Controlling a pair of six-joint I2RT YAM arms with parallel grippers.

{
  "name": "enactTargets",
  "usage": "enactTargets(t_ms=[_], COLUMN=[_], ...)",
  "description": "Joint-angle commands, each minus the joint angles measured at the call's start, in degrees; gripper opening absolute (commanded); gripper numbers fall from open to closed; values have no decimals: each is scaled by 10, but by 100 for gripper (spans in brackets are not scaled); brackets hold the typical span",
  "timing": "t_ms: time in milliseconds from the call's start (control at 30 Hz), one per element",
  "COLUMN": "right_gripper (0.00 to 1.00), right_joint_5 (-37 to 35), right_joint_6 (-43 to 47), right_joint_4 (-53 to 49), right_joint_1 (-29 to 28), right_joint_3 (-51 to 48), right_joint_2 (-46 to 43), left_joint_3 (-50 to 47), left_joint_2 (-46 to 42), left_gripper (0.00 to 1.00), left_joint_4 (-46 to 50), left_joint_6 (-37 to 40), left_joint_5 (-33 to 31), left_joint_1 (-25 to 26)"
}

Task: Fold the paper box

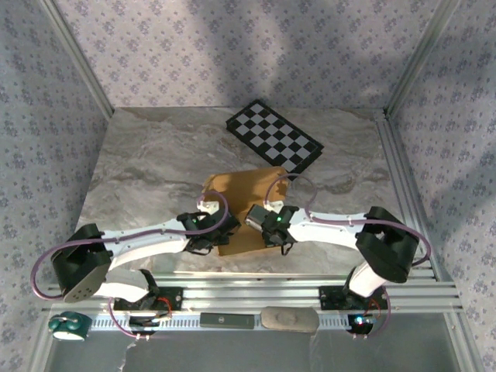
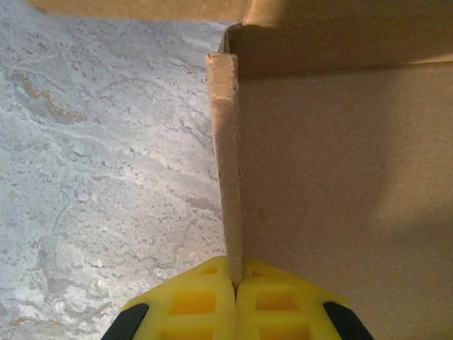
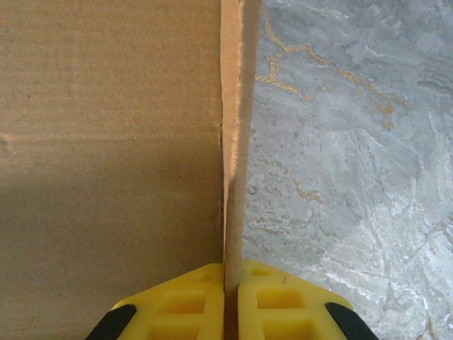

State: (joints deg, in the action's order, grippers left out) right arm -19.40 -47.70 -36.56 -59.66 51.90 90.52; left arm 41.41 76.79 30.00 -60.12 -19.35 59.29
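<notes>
1. The paper box [image 1: 246, 198] lies about the middle of the table [image 1: 147, 178], nearer the near edge than the far one. Its tan floor is flat on the marbled top and both side walls stand upright.
2. The left gripper [image 2: 236, 287] is pressed together on the left side wall [image 2: 228, 156], with nothing but cardboard between its yellow fingers. I judge the pinch is there to hold the doubled-over wall upright and set its crease.
3. The right gripper [image 3: 231, 273] pinches the right side wall [image 3: 236, 106] the same way, from its near end. Held on both sides like this, I reckon the box is braced against sliding.
4. In the left wrist view a far panel [image 2: 340, 39] rises at the far end of the wall. I cannot tell whether it is tucked in or only leaning.
5. From above, both wrists cover the near half of the box, so any near flaps are hidden from me. Each wrist view cuts off the opposite wall.
6. The checkered board [image 1: 275, 137] lies beyond the box, toward the table's far right corner. Its near corner comes close to the box, and I cannot tell whether they touch.
</notes>
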Motion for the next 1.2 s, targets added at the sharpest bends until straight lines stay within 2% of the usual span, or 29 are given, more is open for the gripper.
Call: enactTargets(t_ms=[0,200,433,500,533,667,800,1033,1167], right_gripper=[2,0,1,24,30,38,44,40,39], right_joint_5=[-39,-93,-78,-70,-69,-60,-45,-26,-15], right_joint_6=[-17,-39,-33,-27,-23,-7,13,16,23], right_joint_4=[-45,-121,-93,-71,-63,-51,-37,4,54], right_joint_1=[-8,-30,-37,-36,-37,-34,-22,17,67], right_joint_3=[12,58,52,39,35,29,31,14,-18], right_joint_2=[29,69,61,36,22,-32,-76,-174,-245], left_joint_3=[2,4,1,-2,-4,-9,0,24,24], left_joint_2=[-9,-7,-7,-7,-8,-9,-1,20,34], left_gripper=[0,0,0,9,11,12,3,0,15], left_joint_4=[1,3,-4,-9,-12,-25,-34,-55,-71], left_joint_6=[-6,-4,9,13,16,21,26,86,132], left_joint_5=[-17,-20,-15,-6,-1,3,-13,-35,-30], left_joint_1=[4,4,0,-7,-11,-27,-40,-75,-87])
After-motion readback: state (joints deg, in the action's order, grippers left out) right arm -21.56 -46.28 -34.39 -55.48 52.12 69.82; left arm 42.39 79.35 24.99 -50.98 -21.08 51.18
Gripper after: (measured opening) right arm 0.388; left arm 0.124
